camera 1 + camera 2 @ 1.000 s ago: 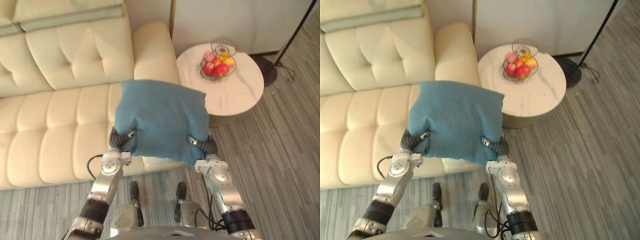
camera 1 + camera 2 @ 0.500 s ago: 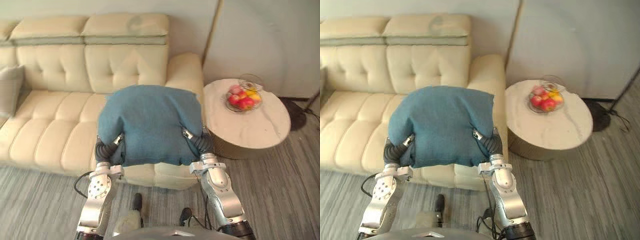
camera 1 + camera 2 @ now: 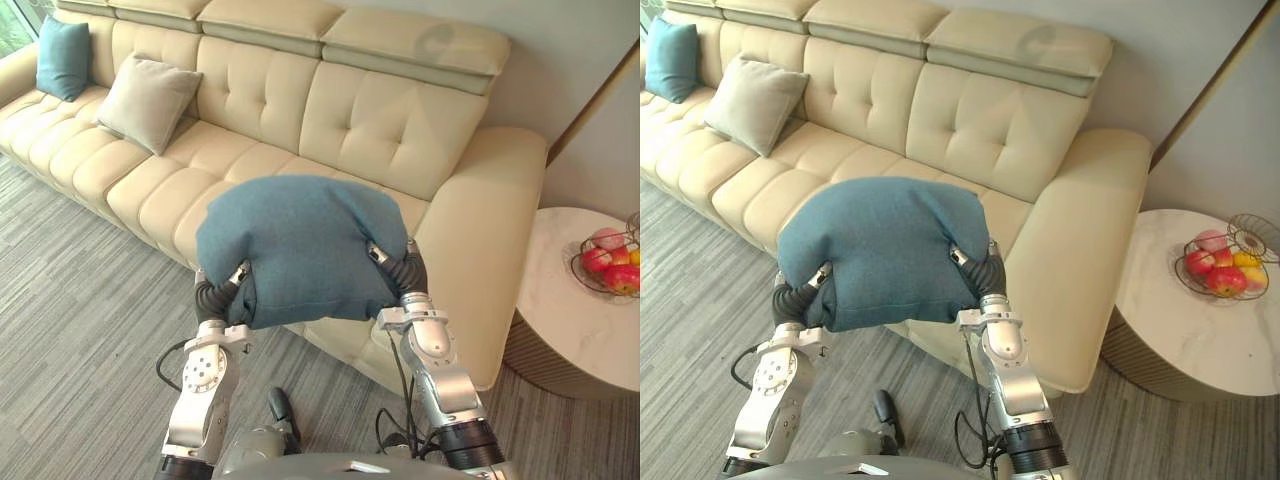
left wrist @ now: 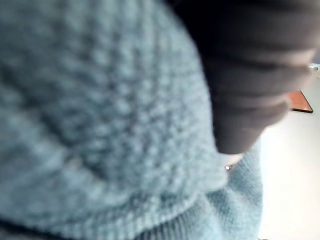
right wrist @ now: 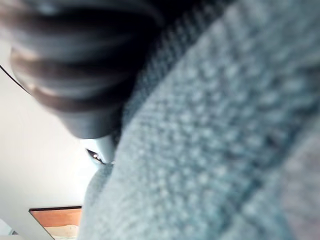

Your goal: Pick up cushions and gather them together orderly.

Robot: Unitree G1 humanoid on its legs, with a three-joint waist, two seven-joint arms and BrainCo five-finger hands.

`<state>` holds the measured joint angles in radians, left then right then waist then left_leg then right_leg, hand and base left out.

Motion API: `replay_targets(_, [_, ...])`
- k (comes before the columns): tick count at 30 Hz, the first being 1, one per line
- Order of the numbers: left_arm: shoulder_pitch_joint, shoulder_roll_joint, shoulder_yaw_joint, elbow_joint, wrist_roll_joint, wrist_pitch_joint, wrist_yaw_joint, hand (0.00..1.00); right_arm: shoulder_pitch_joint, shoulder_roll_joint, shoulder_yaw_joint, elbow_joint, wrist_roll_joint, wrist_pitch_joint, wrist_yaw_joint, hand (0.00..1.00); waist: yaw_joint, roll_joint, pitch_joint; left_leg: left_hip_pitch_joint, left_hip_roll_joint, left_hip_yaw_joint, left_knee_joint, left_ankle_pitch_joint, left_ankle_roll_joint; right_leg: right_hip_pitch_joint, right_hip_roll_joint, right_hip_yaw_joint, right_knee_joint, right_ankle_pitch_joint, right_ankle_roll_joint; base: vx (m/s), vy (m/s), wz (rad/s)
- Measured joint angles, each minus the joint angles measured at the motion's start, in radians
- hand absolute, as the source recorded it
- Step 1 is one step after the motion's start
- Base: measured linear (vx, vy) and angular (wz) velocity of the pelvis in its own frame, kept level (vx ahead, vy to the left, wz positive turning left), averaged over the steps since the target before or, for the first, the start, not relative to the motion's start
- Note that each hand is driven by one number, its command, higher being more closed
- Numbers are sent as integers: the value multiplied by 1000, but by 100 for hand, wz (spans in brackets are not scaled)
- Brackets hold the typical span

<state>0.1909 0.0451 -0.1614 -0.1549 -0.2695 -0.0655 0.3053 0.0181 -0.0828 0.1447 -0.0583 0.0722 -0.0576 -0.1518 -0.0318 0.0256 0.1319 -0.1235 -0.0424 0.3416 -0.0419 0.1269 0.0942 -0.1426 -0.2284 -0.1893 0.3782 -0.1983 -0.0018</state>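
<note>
A large blue knit cushion (image 3: 300, 245) is held up between my two hands, in front of the right end of a cream sofa (image 3: 400, 120). My left hand (image 3: 213, 300) is at the cushion's lower left edge and my right hand (image 3: 407, 272) at its right edge, both gripping the cloth. Each wrist view shows the blue knit (image 4: 100, 125) (image 5: 225, 125) pressed close against the hand's dark cover (image 4: 250, 75) (image 5: 75, 65). A beige cushion (image 3: 148, 100) leans on the sofa back at the left. A teal cushion (image 3: 62, 57) stands at the sofa's far left end.
A round white marble side table (image 3: 575, 330) stands right of the sofa arm, with a wire basket of fruit (image 3: 610, 265) on it. Grey striped floor (image 3: 80, 300) stretches in front of the sofa.
The camera has swung to the left, so the sofa's left part with the beige and teal cushions has come into sight. The blue cushion stays held between both hands.
</note>
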Motion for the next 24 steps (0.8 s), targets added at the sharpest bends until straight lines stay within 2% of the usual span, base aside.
replay_targets(1, [4,8,-4,0,0,0,-13,100,11,0,-1,0,2,0,0,100,-21,-15,-3,4,-24,-39,-34,-6,-8,-10,41,63,-3,-7,8,26,-25,128])
replay_targets(2, [7,16,-5,0,0,0,-15,100,12,5,-2,2,2,-1,1,100,-35,-37,-9,-3,-46,-53,-31,-37,-22,-19,29,82,-18,-9,10,51,26,98])
replay_targets(3, [-3,29,0,-2,1,0,-20,100,8,23,-8,1,2,-3,4,100,-42,-85,9,-86,-53,-32,226,-72,43,-45,-21,70,25,-26,52,6,46,28])
replay_targets(4, [-5,25,4,4,0,2,-22,100,4,22,-8,9,4,-4,12,100,-15,-72,36,-63,-30,-65,267,-179,32,-66,-3,77,77,-23,46,-37,75,-1])
replay_targets(5, [-7,29,6,11,1,6,-22,100,4,27,-6,20,8,1,12,100,-9,-76,42,-58,-28,-70,257,-181,19,-81,2,92,89,-18,48,-55,37,-46])
replay_targets(6, [-6,31,11,11,1,13,-21,100,2,30,-6,40,14,9,16,100,0,-67,46,-48,-15,-68,217,-173,26,-102,33,87,60,-23,47,-40,32,-30])
replay_targets(7, [-6,32,11,11,1,13,-21,100,2,31,-5,41,17,19,19,100,-3,-57,50,-36,2,-72,179,-159,16,-116,74,62,13,-16,51,-21,10,-24])
replay_targets(8, [-6,32,10,11,1,13,-21,100,2,30,-3,40,19,19,19,100,-7,-55,50,-26,3,-81,152,-152,11,-127,88,64,-5,-5,58,-4,-21,11])
replay_targets(9, [-8,34,4,10,1,13,-22,100,2,26,-4,35,22,19,19,100,-28,-53,51,-14,1,-104,103,-144,-6,-141,119,63,-35,28,58,51,-44,44])
replay_targets(10, [-6,35,0,10,1,16,-22,100,4,22,-5,34,22,19,19,100,-55,-64,45,6,-21,-120,58,-152,-37,-146,128,67,-91,55,45,96,-40,62])
replay_targets(11, [-5,38,-1,9,1,17,-24,100,10,23,-7,25,24,18,19,100,-66,-81,39,-3,-38,-126,77,-166,-44,-143,114,69,-117,60,35,128,-43,72])
replay_targets(12, [-14,27,-9,10,1,17,-26,100,15,4,-10,-2,38,18,18,100,-82,-60,49,-37,-22,-131,149,-154,-24,-139,120,62,-88,101,27,103,-71,54])
replay_targets(13, [-11,23,-17,11,1,20,-26,100,22,-8,-7,-9,47,18,19,100,-79,-53,54,-40,-25,-133,184,-165,-23,-144,114,65,-42,110,17,140,-107,59])
replay_targets(14, [-4,23,-32,9,1,20,-26,100,52,-18,-9,-40,52,18,18,100,-82,-25,38,-47,-24,-154,198,-185,-37,-137,110,40,-29,107,12,133,-104,42])
replay_targets(16, [-1,19,-39,-4,-1,20,-28,100,90,-28,-9,-97,62,17,19,100,-79,7,20,-63,-14,-169,196,-196,-56,-131,106,8,-59,104,16,206,-79,55])
replay_targets(17, [1,16,-38,-27,-3,19,-29,100,103,-24,-9,-129,82,18,19,100,-79,21,21,-96,37,-122,298,-231,-114,-105,107,-34,-90,115,-1,212,-77,52])
replay_targets(19, [6,4,-37,-27,-5,17,-29,100,105,-26,-9,-132,94,18,19,100,-66,24,21,-119,92,-94,430,-240,-141,-73,127,-44,-82,105,-8,205,-115,14])
replay_targets(20, [13,-2,-36,-28,-6,16,-29,100,108,-27,-9,-133,98,17,19,100,-56,24,21,-126,119,-55,492,-240,-141,-46,136,-46,-92,105,-9,217,-135,-13])
replay_targets(23, [21,-24,-36,-31,-22,8,-29,100,132,-34,-9,-216,99,18,16,100,-49,27,21,-167,163,12,618,-224,-126,10,141,-40,-150,105,-10,177,-46,-9])
replay_targets(24, [21,-29,-38,-31,-25,7,-30,100,133,-33,-9,-246,98,17,11,100,-48,26,21,-174,181,24,629,-263,-110,17,139,-29,-161,105,-10,153,44,-18])
